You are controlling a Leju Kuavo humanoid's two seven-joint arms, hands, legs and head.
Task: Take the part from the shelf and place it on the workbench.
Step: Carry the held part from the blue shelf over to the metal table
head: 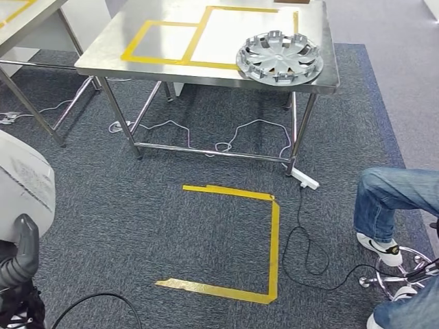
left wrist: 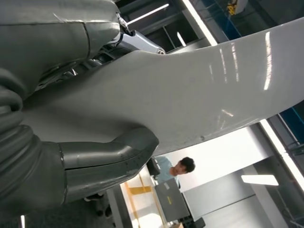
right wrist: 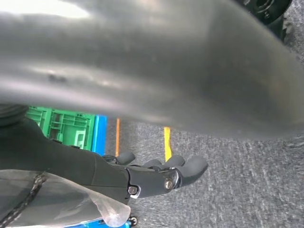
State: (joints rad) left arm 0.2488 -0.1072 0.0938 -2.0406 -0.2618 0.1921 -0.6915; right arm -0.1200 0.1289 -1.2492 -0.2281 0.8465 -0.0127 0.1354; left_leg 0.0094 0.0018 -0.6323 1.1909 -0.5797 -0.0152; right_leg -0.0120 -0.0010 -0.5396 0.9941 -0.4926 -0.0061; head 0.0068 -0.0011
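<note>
At lower left of the head view, we are carrying the grey part [head: 23, 185], our left hand [left wrist: 71, 161] gripping it. Our right hand [right wrist: 157, 173] is hanging slack, grasping nothing; the workbench [head: 155, 27] is waiting at upper centre, placement undone.

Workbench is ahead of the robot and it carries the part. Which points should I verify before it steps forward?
1. Left hand grips the part: ok, thumb and fingers clamp its edge.
2. Right hand supports the part: not ok, its fingers hang open away from the part and no contact shows.
3. Free place on the workbench: ok, the left taped rectangle is bare; the hubcap takes the right end.
4. Floor path: not ok, a black cable lies near the floor tape.
5. Person's legs: not ok, close on the right.
</note>
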